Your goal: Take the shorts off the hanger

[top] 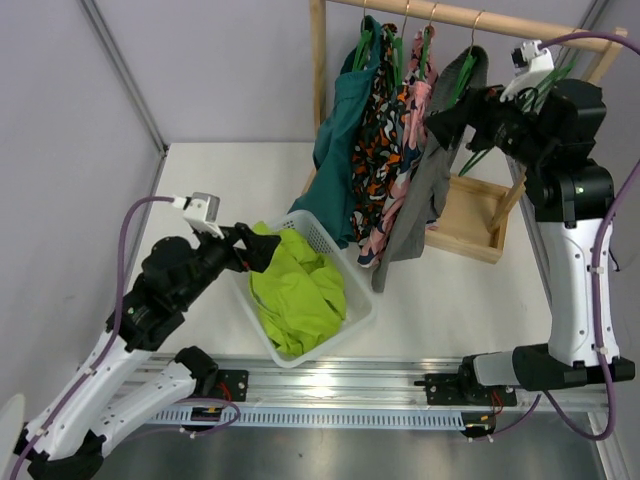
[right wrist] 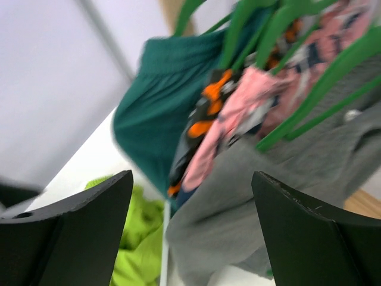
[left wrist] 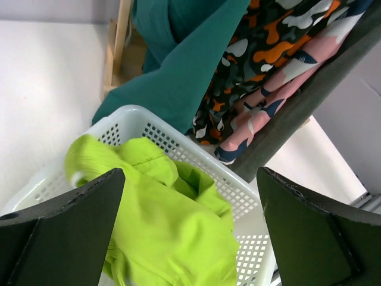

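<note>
If the right fingers (right wrist: 321,238) close too high on the grey shorts (top: 425,190), hung at the right end of the rack (top: 318,70), they may clamp the green hanger (right wrist: 333,80) or drag the patterned pair beside it. The right arm reaches up to the rack, fingers spread and empty. The left arm sits low, left of the rack, its fingers (left wrist: 59,232) released above the basket (left wrist: 250,196) of lime shorts (top: 295,290).
</note>
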### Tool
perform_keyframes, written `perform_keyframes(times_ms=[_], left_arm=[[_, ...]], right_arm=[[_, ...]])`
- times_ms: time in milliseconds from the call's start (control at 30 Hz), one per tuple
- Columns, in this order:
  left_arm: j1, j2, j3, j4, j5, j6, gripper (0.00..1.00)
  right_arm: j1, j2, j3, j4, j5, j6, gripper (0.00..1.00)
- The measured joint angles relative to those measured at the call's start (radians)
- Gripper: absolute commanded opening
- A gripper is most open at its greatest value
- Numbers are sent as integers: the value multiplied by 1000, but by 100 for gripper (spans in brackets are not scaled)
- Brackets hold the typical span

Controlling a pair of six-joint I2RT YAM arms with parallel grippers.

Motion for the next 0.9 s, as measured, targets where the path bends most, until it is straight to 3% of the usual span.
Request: perform_keyframes(times_ms=[233,400,667,833,867,900], left_arm=[[0,-41,-1,-41,-15,7,99],[0,-16,-2,-51,-13,8,99],[0,-26,-2,-59,-6,15,99],[0,-41,-2,-55,1,14,99],[0,-42,-2,-55,1,14,99],[0,-42,-2,-55,1,14,99]], right_arm=[[116,99,142,24,421,6,80],[122,183,216,47,567,-10,68],[122,309,224,32,667,-31,58],[119,337,226,32,682,-47,31],[114,338,227,32,681,-48,13],[110,338,228,32,679,-51,4]])
